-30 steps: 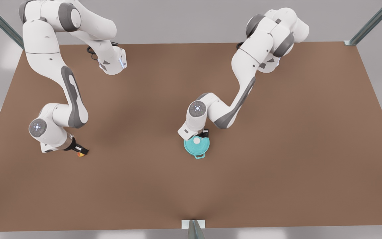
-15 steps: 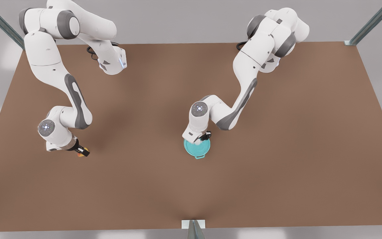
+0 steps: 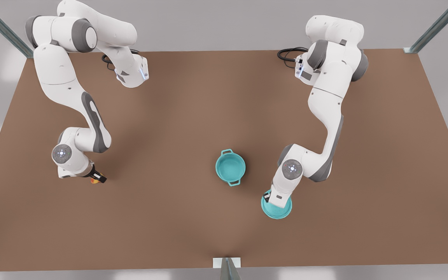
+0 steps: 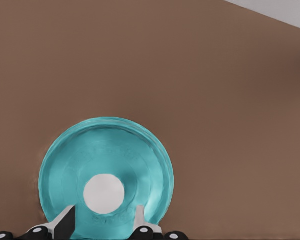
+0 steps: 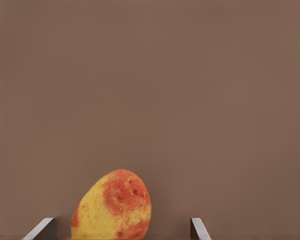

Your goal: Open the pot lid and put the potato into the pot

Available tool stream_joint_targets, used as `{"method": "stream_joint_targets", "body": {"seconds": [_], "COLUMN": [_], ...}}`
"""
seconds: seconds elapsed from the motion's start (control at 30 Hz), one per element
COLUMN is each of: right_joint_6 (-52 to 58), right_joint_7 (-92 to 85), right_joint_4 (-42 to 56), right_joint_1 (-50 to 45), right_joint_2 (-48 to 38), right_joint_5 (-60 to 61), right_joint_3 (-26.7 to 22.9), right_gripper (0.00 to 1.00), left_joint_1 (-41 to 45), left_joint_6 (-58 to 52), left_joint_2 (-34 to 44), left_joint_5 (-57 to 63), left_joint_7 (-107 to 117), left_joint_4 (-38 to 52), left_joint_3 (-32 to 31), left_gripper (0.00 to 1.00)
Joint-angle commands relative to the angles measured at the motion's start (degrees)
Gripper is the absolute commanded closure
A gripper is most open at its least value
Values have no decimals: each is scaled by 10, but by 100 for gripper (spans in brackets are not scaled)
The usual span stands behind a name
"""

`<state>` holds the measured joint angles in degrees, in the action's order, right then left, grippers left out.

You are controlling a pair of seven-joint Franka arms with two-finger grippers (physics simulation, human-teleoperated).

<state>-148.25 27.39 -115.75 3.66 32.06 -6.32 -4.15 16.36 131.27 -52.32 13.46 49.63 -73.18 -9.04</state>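
Brown table [image 3: 193, 97]: pot lid [image 3: 276, 210] now off pot [image 3: 230, 166], lying under open left fingers [image 4: 66, 223]; right fingers [image 5: 40, 230] spread around potato [image 5: 112, 206].

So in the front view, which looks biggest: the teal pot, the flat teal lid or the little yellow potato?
1. Round teal pot and flat teal lid: they look alike; the lid is partly hidden by the left gripper.
2. Small yellow-orange potato: clearly smallest.

light: even, soft overhead | shadows: faint, diffuse on table [image 3: 193, 233] | glare: none | focus: sharp
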Motion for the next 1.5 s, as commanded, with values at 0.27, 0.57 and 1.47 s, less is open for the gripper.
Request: {"method": "stream_joint_targets", "body": {"seconds": [0.27, 0.57, 1.47], "right_joint_6": [-5, -2, 167], "right_joint_7": [49, 50, 203], "right_joint_4": [20, 19, 87], "right_joint_1": [0, 2, -82], "right_joint_2": [11, 20, -65], "right_joint_5": [-4, -3, 44], "right_joint_3": [-1, -2, 21], "right_gripper": [7, 23, 47], "left_joint_1": [-200, -212, -210], "left_joint_6": [-374, -327, -328], "left_joint_2": [470, 394, 398], "left_joint_5": [-150, -146, -148], "left_joint_7": [-513, -601, -602], "left_joint_4": [-203, -112, -102], "left_joint_3": [-3, -12, -26], "left_gripper": [0, 0, 0]}}
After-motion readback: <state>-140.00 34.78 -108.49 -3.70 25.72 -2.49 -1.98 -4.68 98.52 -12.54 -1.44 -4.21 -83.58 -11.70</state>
